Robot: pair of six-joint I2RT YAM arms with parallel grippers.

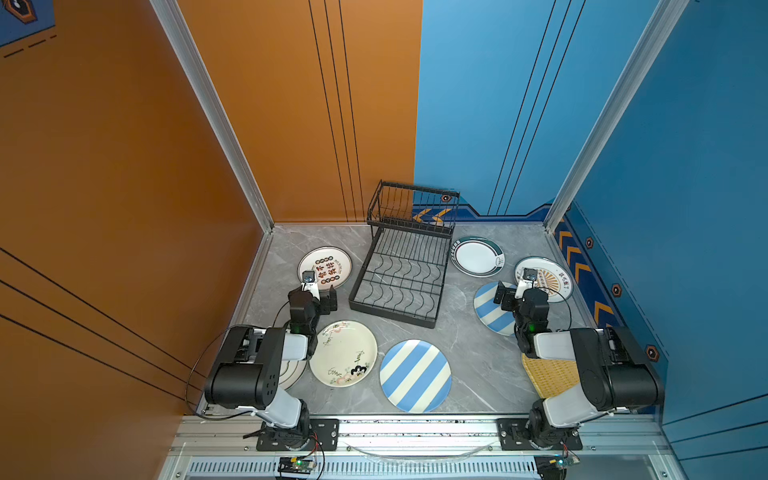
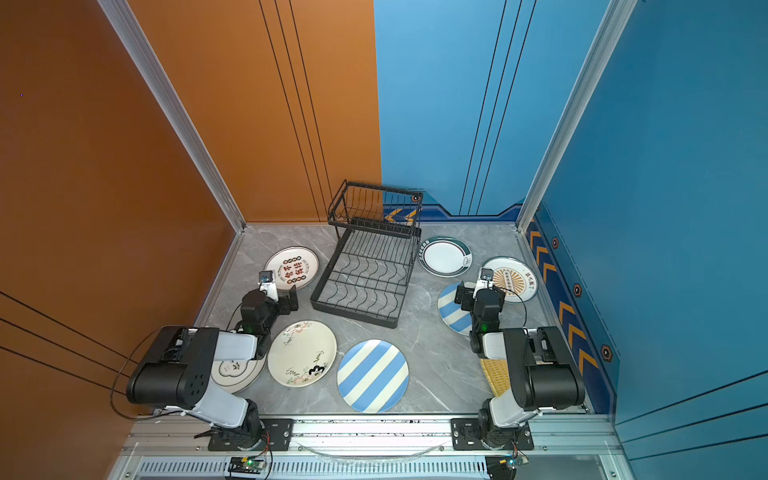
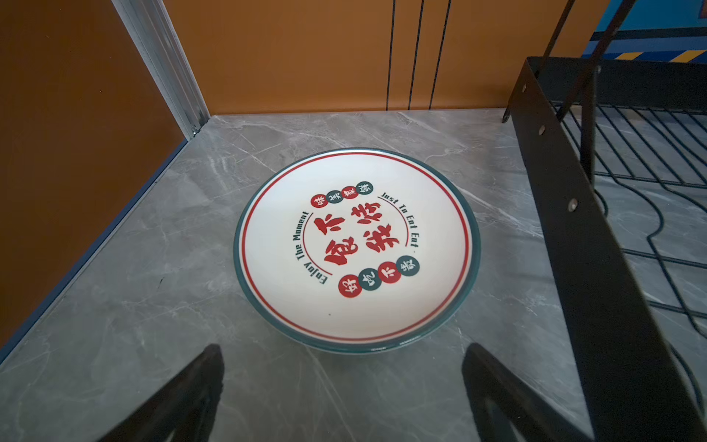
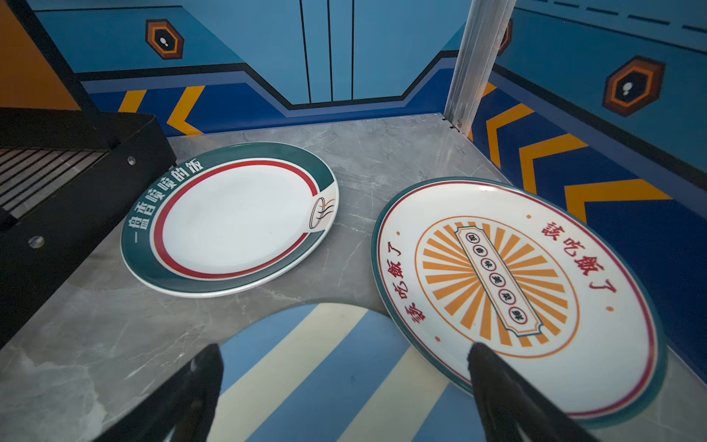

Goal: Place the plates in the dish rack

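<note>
Standing toward the back of the grey, marble-veined tabletop (image 1: 457, 374), the dish rack (image 1: 392, 318) is black metal wire. It has a tall barred basket tier at the far end and, in front of that, a flat grid of straight bars and wavy wires inside a flat-strip frame.

Eight plates lie on the tabletop around the rack. Seven are round and glossy:
- two striped plates in blue and cream (image 1: 415, 375) (image 1: 490, 307);
- one red-lettered plate (image 3: 355, 248) with a green rim;
- one cream plate (image 1: 343, 353) with brush script and small flowers;
- one green-banded plate (image 4: 229, 218);
- one sunburst plate (image 4: 516, 283) with orange rays, whose rim lies over the edge of the farther striped plate;
- one pale plate (image 2: 237, 370), mostly hidden under the left arm.

The eighth is a yellow woven plate (image 1: 548, 374), matt and rounded-square, half covered by the right arm.

There are two grippers, each with black tapered fingers. The left gripper (image 3: 343, 347) has its jaws spread wide, holding nothing, just short of the red-lettered plate. The right gripper (image 4: 343, 346), equally wide apart and empty, sits over the farther striped plate.
</note>
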